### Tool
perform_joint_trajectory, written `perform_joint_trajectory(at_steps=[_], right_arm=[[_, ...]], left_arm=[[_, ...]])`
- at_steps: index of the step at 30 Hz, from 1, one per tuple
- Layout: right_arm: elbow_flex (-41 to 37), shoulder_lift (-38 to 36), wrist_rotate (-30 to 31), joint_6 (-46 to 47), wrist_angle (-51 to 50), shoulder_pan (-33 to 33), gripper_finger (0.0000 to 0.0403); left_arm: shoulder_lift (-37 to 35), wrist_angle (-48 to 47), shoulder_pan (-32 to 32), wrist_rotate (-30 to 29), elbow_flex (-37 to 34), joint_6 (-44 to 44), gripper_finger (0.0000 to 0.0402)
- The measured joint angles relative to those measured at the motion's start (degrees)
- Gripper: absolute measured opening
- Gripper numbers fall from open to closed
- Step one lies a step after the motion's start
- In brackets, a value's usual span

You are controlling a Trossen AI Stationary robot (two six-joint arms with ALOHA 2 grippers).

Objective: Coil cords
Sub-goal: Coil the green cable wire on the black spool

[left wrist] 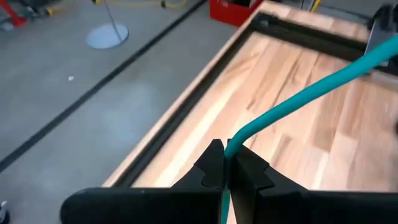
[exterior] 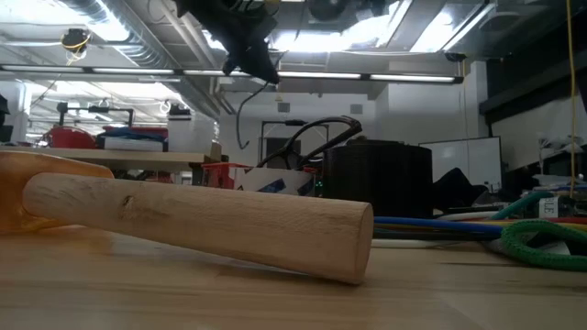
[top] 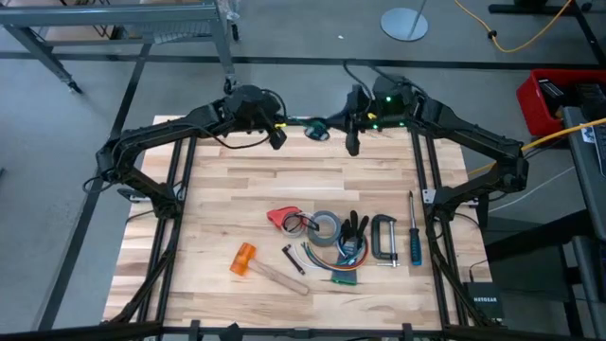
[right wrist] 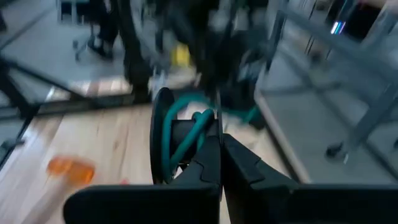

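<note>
Both arms are raised over the far edge of the table [top: 237,180], their grippers close together near the middle of that edge. Between them hangs the cord [left wrist: 298,99], which shows teal-green here: it runs off in a long taut line from the left gripper [left wrist: 227,163], whose fingers are pinched shut on it. Part of it is already looped into a small coil [right wrist: 180,140] just ahead of the right gripper [right wrist: 221,149], whose fingers are pressed together at the coil; whether they clamp a strand cannot be told from the blurred wrist view. From above, the coil [top: 317,131] sits in the air between the two grippers, above the far edge, well apart from the rest. Along the near part of the table lie a hammer [top: 265,267] with an orange head, a roll of grey tape [top: 327,227], a short bundle of coloured wires [top: 341,270], a metal clamp [top: 383,242] and a blue-handled screwdriver [top: 414,237].
</note>
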Motion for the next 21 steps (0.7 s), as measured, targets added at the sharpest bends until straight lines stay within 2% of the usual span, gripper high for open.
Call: perform_joint_trajectory(at_steps=[2,5,9,14,17,21], right_arm=[[0.0,0.0,1.6,0.1,4.8,0.0,0.0001],[0.0,0.0,7.4,0.1,9.9,0.0,0.0001],[0.0,0.5,16.5,0.1,14.0,0.0,0.0001],[0.0,3.0,24.5,-0.4,17.5,0.0,0.0001],[0.0,5.5,26.5,-1.3,17.7,0.0,0.0001],[0.0,8.6,26.2,-1.3,17.8,0.0,0.0001]], left_arm=[[0.1,-1.1,-0.1,0.1,0.0,0.0,0.0000],[0.1,-2.1,-1.1,0.2,0.0,0.0,0.0000],[0.2,-0.4,-2.8,0.5,0.0,0.0,0.0000],[0.8,3.2,-5.5,3.6,0.0,-0.4,0.0000],[1.7,5.0,-7.1,5.7,0.0,-0.6,0.0000],[3.7,6.4,-8.5,6.4,0.0,-1.0,0.0000]])
